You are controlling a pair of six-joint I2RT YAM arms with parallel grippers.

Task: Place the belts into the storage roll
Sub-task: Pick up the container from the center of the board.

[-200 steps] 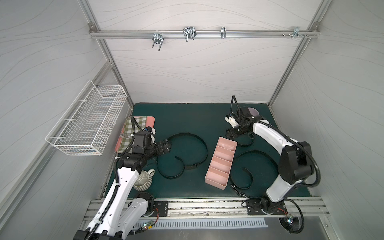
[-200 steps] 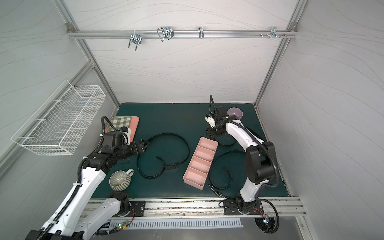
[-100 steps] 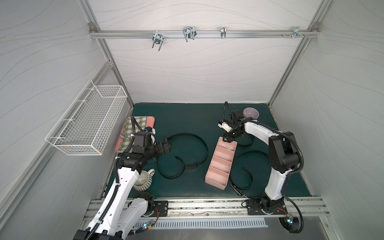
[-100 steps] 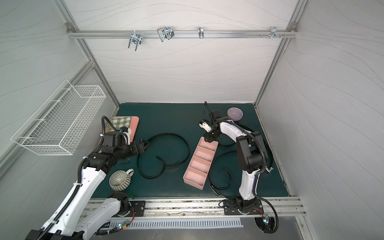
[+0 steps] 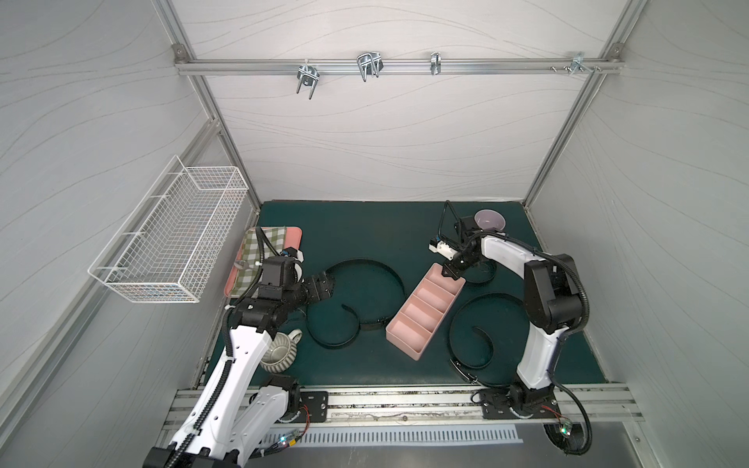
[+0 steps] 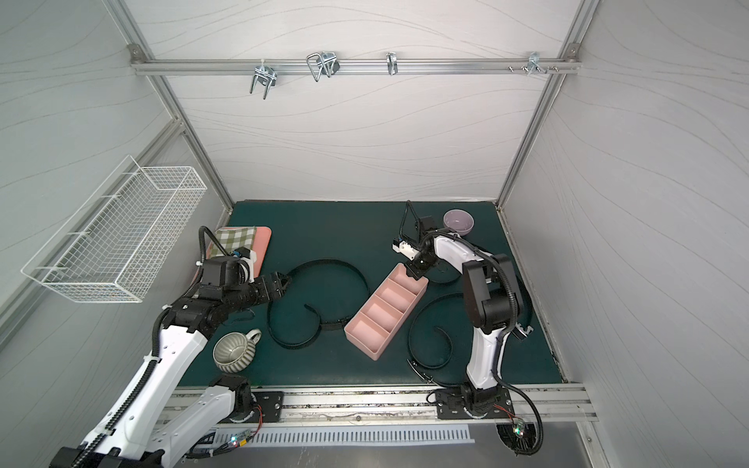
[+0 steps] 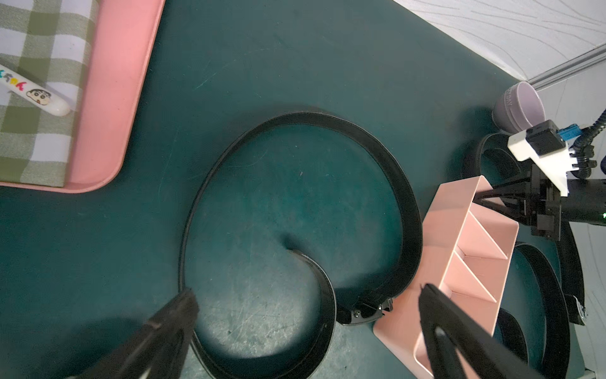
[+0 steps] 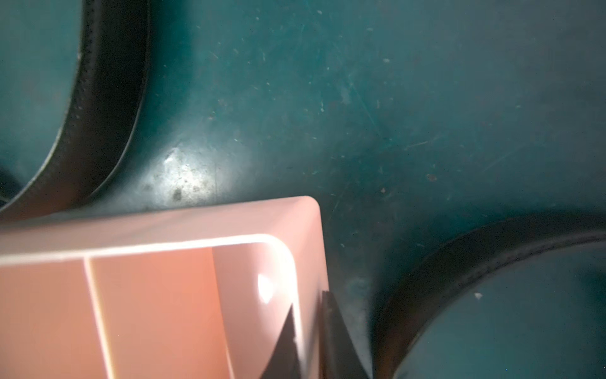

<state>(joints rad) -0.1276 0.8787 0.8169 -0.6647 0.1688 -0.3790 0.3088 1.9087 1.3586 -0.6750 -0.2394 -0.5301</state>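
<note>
The right tool (image 5: 451,274) is closed on the storage roll (image 5: 421,312), pinching the short end wall of its last compartment. In the right wrist view one finger (image 8: 282,354) sits inside that wall and the other outside it. From the right tool the storage roll runs slantwise across the green bench (image 5: 364,227) toward the arms' bases. All three belts lie on the bench outside it.

The left tool (image 5: 327,283) is spread wide and holds nothing. It hangs over the edge of the large belt (image 5: 362,261), a loose loop lying between the left tool and the storage roll. Whether a fingertip touches the strap cannot be told. The belt's buckle (image 7: 364,311) rests just beside the storage roll's long side.

The small belt (image 5: 486,279) loops just beside the right tool, on the side away from the left tool, and is partly hidden under the right arm. The spiral belt (image 5: 486,295) curls between the right tool and the right arm's base, close along the storage roll.

A lilac bowl (image 5: 490,221) stands just beyond the right tool. A ribbed mug (image 5: 279,354) sits behind the left tool, beside its arm.
</note>
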